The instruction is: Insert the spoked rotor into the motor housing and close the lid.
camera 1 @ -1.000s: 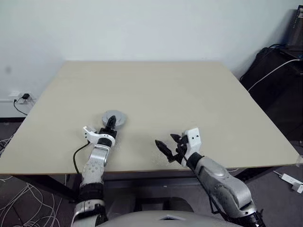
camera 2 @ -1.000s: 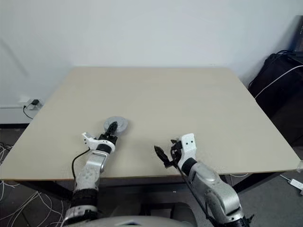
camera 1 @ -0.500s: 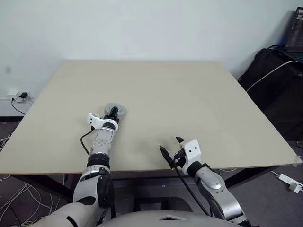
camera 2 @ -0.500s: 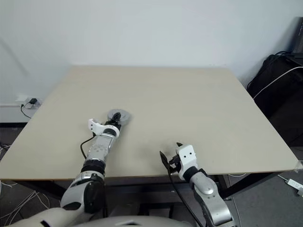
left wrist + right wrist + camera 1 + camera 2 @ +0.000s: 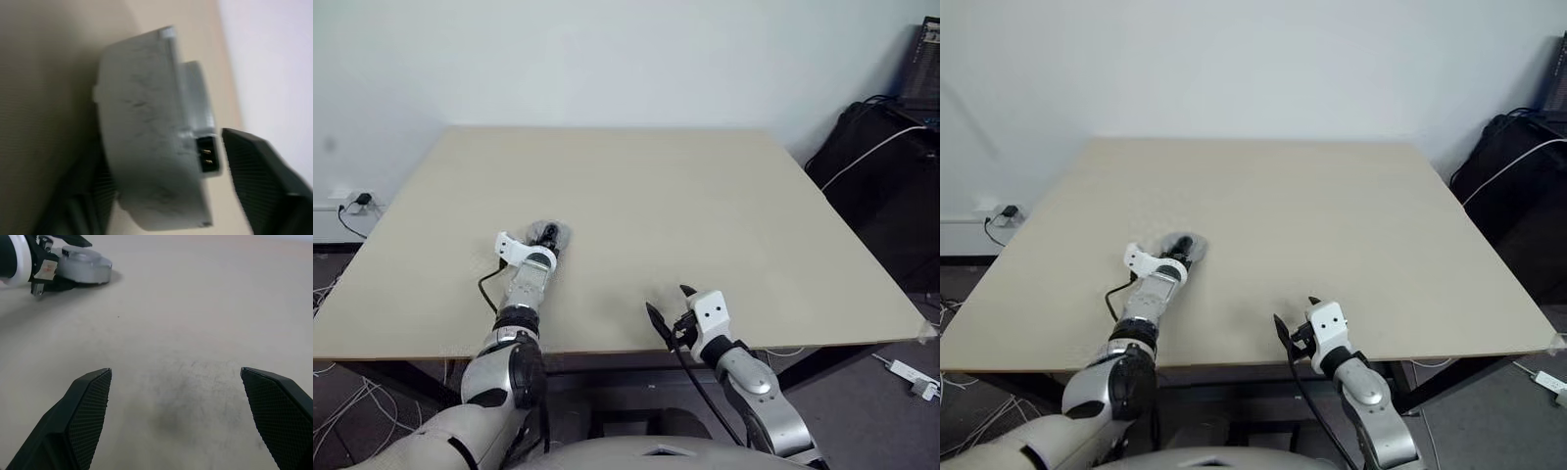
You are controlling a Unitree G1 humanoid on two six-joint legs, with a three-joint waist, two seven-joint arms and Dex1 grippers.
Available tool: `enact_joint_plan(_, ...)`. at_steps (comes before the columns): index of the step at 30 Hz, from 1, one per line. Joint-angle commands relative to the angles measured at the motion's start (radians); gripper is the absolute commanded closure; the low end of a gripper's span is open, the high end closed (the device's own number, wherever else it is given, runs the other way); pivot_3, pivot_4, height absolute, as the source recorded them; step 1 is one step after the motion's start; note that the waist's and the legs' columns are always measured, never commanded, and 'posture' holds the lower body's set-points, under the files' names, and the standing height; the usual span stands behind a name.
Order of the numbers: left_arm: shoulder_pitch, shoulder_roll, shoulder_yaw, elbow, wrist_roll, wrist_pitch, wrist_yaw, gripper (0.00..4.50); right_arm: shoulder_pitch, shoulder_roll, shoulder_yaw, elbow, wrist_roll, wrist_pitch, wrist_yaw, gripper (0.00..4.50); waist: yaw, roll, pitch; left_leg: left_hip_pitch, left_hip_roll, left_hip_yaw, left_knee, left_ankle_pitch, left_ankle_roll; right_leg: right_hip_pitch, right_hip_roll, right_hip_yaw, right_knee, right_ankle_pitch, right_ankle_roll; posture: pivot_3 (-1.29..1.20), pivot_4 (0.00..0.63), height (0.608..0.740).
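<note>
- The closed grey motor housing (image 5: pixel 83 265) lies flat left of the worktop's (image 5: pixel 705 196) centre.
- The left gripper (image 5: pixel 549 235) is right at it, fingers (image 5: pixel 264 186) spread on either side of its rim, apparently not clamping.
- The right gripper (image 5: pixel 668 305) hangs near the front edge, well apart, fingers (image 5: pixel 88 406) fully spread and empty.
- The left arm is nearer; nothing stands between.

We see a beige table (image 5: pixel 705 206) against a plain white wall (image 5: pixel 607 59). Dark bags (image 5: pixel 881 186) sit right; cables (image 5: pixel 333 313) trail on grey floor (image 5: pixel 342 392).
</note>
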Motion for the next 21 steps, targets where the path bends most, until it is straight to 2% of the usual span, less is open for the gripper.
enact_joint_plan(1, 0.104, -0.016, -0.01, -0.124, 0.017, 0.081, 0.044, 0.04, -0.011, 0.015, -0.017, -0.017, 0.001, -0.004, 0.006, 0.0, -0.01, 0.003, -0.004, 0.001, 0.0, 0.0, -0.001, 0.0, 0.0, 0.0, 0.0, 0.001, 0.0, 0.0, 0.0, 0.0, 0.0, 0.74)
enact_joint_plan(5, 0.245, -0.038, -0.033, -0.323, 0.004, 0.206, 0.073, 0.04, -0.013, 0.022, -0.013, -0.011, 0.015, 0.023, 0.033, 0.0, -0.027, 0.003, -0.011, 0.005, 0.0, 0.0, -0.004, -0.003, 0.005, 0.002, 0.0, 0.003, 0.0, -0.002, -0.002, 0.0, 0.0, 0.74)
enact_joint_plan(9, 0.426, -0.032, -0.111, -0.585, -0.023, 0.384, 0.036, 0.04, -0.013, 0.031, -0.017, -0.011, 0.021, 0.037, 0.049, 0.0, -0.032, 0.007, -0.017, 0.007, 0.0, 0.0, -0.005, -0.004, 0.007, 0.003, 0.001, 0.003, 0.001, -0.003, -0.004, 0.0, 0.0, 0.74)
enact_joint_plan(10, 0.468, -0.021, -0.139, -0.644, -0.022, 0.417, 0.018, 0.04, -0.013, 0.034, -0.019, -0.01, 0.021, 0.038, 0.05, 0.0, -0.032, 0.008, -0.018, 0.007, 0.0, 0.0, -0.006, -0.004, 0.007, 0.003, 0.001, 0.003, 0.001, -0.003, -0.005, 0.0, 0.0, 0.74)
enact_joint_plan(12, 0.578, 0.031, -0.262, -0.787, 0.068, 0.414, -0.052, 0.04, -0.012, 0.059, -0.049, -0.007, 0.046, 0.043, 0.038, 0.0, -0.03, 0.01, -0.019, 0.007, 0.0, 0.0, -0.006, -0.004, 0.007, 0.003, 0.0, 0.003, 0.001, -0.004, -0.005, 0.0, 0.0, 0.74)
enact_joint_plan(15, 0.701, 0.103, -0.423, -0.937, 0.224, 0.315, -0.136, 0.04, -0.009, 0.092, -0.093, -0.002, 0.074, 0.04, 0.023, 0.0, -0.027, 0.011, -0.019, 0.007, 0.0, 0.001, -0.009, -0.004, 0.007, 0.002, -0.001, 0.003, 0.001, -0.004, -0.006, 0.0, 0.0, 0.74)
enact_joint_plan(16, 0.739, 0.12, -0.477, -0.96, 0.317, 0.224, -0.14, 0.04, -0.006, 0.102, -0.107, 0.002, 0.071, 0.034, 0.008, 0.0, -0.025, 0.011, -0.019, 0.007, 0.0, 0.002, -0.01, -0.004, 0.007, 0.002, -0.001, 0.003, 0.001, -0.004, -0.006, 0.0, 0.0, 0.74)
enact_joint_plan(21, 0.854, 0.147, -0.641, -0.982, 0.692, -0.155, -0.049, 0.04, 0.009, 0.133, -0.146, 0.037, 0.012, -0.073, -0.056, 0.0, 0.001, 0.014, -0.016, 0.006, 0.0, 0.007, -0.015, -0.005, 0.007, -0.002, -0.003, 0.002, 0.004, -0.004, -0.006, 0.0, 0.0, 0.74)
